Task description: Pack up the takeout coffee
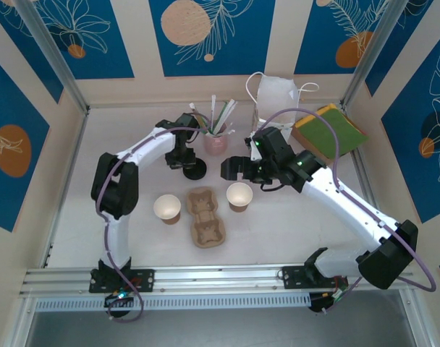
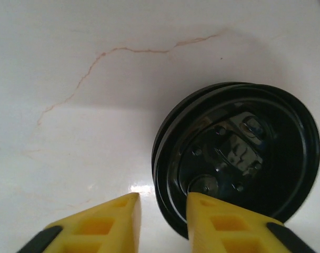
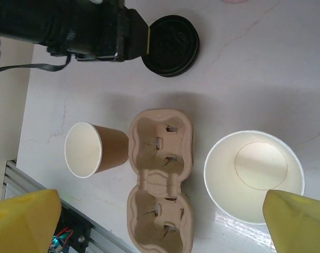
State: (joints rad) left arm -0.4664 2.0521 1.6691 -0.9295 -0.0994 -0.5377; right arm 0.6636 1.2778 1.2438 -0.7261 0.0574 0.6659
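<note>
Lid (image 2: pixel 239 158) edge between left tool (image 2: pixel 164 204) fingers

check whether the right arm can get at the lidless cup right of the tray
Probably yes: the right claw hangs open just above that cup, nothing between them. The tray sits apart on its left, and the left claw is off at the black lids.

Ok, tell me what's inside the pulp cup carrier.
Nothing: both slots of the cup carrier show only their own slits and ridges. The patch of table beneath it is covered.
</note>
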